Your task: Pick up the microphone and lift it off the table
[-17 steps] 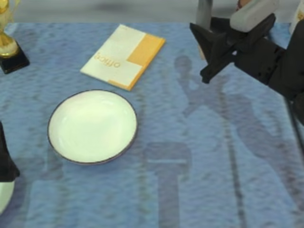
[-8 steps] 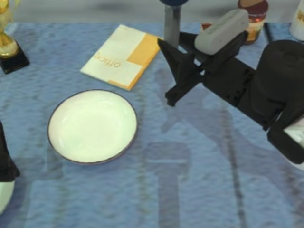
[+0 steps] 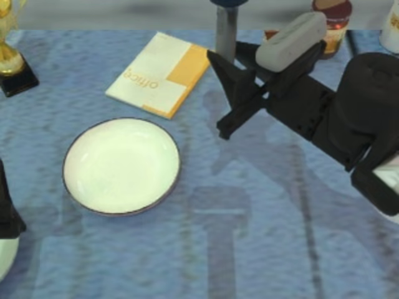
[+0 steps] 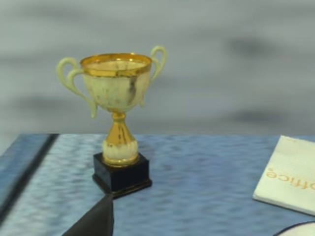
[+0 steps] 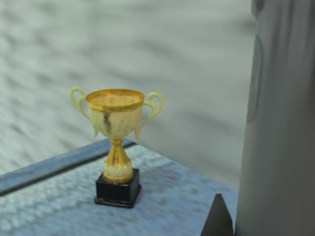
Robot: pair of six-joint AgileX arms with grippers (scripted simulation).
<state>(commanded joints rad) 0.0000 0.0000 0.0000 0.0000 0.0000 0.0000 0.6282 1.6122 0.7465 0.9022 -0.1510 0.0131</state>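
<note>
Plate [image 3: 121,166] placed left of table [image 3: 274,249] centre; booklet [image 3: 162,73] behind it; trophy [image 3: 12,65] at far-left corner; jar [image 3: 333,22] far right.

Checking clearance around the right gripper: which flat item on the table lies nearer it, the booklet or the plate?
The yellow-and-cream booklet; the white plate sits farther from the right gripper.

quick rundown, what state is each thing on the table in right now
microphone: upright, handle held in the right gripper's jaws, head cut off by the top view's edge
left gripper: parked at the table's left edge
plate: flat on the table, empty
booklet: flat, closed, cover up
trophy: upright, far left corner
jar: upright, lidded, far edge behind the right arm
</note>
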